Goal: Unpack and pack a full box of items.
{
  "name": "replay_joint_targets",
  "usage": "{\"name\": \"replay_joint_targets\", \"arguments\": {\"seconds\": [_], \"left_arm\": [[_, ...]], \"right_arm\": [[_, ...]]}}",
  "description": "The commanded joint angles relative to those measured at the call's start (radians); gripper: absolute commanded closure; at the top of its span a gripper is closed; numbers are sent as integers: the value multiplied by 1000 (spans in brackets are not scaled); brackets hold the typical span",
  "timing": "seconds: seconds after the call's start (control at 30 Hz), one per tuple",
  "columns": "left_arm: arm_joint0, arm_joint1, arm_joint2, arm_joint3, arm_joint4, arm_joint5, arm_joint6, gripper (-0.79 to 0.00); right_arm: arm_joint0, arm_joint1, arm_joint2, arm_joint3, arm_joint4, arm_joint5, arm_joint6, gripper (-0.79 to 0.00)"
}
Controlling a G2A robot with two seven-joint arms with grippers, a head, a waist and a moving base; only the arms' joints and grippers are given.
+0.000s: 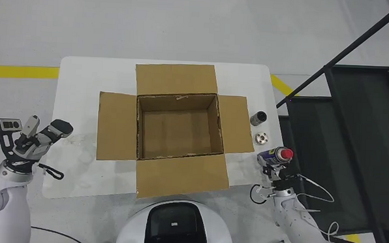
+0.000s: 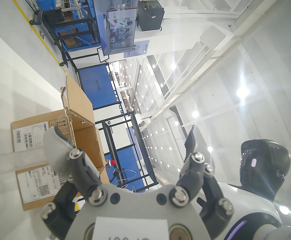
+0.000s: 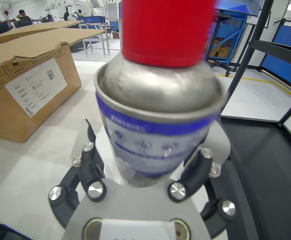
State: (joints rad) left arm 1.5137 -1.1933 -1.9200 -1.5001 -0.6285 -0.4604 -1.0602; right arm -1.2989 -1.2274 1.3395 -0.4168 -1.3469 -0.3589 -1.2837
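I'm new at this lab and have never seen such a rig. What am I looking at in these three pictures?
It is a two-armed robot at a white table. One picture looks down from above its arms; the other two come from cameras on its wrists. An open cardboard box sits mid-table, flaps spread. Beside it stand a dark cylinder and a round metal part. The right gripper is open around a red-capped spray can. The left gripper is open, holding nothing.
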Motion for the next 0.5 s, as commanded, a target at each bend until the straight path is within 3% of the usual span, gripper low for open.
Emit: {"name": "replay_joint_targets", "arguments": {"seconds": [0.0, 0.2, 0.33, 0.47], "left_arm": [[0, 0, 0, 0, 0, 0, 0, -785], [0, 0, 0, 0, 0, 0, 0, -785], [0, 0, 0, 0, 0, 0, 0, -785], [0, 0, 0, 0, 0, 0, 0, -785]], "right_arm": [[-12, 5, 4, -7, -2, -10, -28, -785], [-78, 28, 26, -48, -20, -30, -146, -785], [-143, 49, 46, -107, -40, 17, -195, -785], [-192, 65, 61, -158, -42, 10, -187, -785]]}}
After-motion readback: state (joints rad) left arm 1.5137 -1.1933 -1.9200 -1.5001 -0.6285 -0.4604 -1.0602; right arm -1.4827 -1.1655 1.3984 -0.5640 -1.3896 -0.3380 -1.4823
